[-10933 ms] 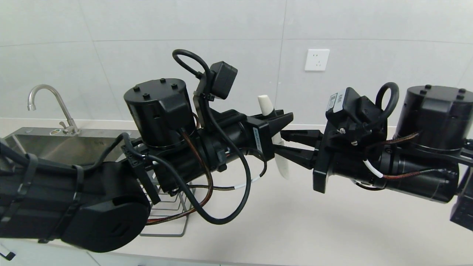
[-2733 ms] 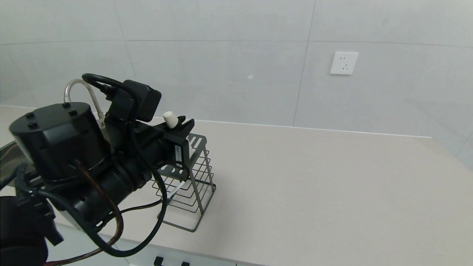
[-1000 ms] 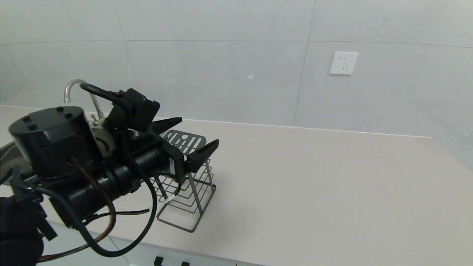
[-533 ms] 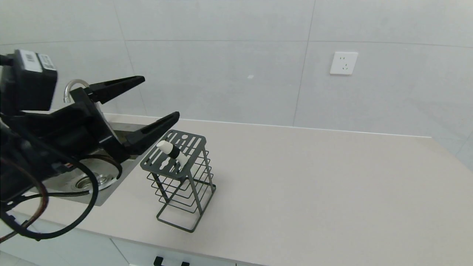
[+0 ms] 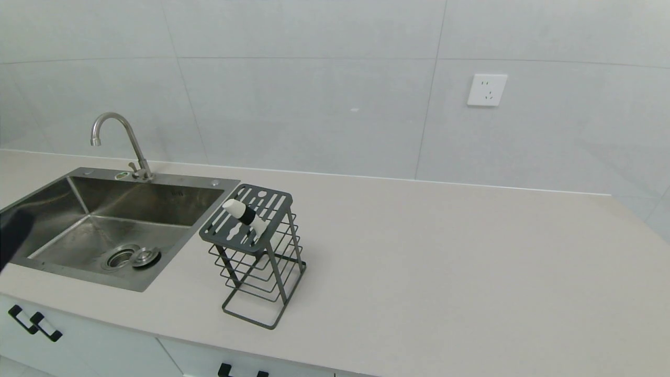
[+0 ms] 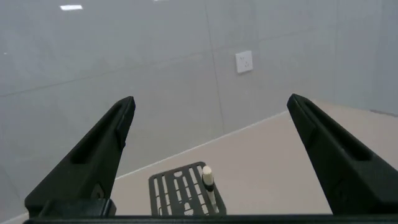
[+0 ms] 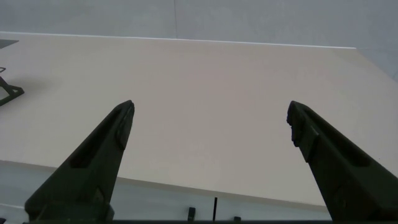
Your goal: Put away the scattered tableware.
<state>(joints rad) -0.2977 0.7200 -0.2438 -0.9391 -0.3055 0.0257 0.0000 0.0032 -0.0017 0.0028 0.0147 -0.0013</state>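
Left claw [image 6: 210, 99] spread wide, empty; we judge this clears white-handled utensil [image 6: 208, 176], slotted handle-up in rack [image 6: 177, 186] below and ahead of claw tips. Right claw [image 7: 210, 106] apart above counter [image 7: 205, 81].

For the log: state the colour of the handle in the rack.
White handle with a black band; head view.

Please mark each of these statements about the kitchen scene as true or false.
1. A white-handled utensil stands in the rack. True.
2. The rack stands inside the sink. False: it stands on the counter, beside the sink.
3. The left hand is open. True.
4. The right hand holds a spoon. False: the right hand is open and empty, above the counter.
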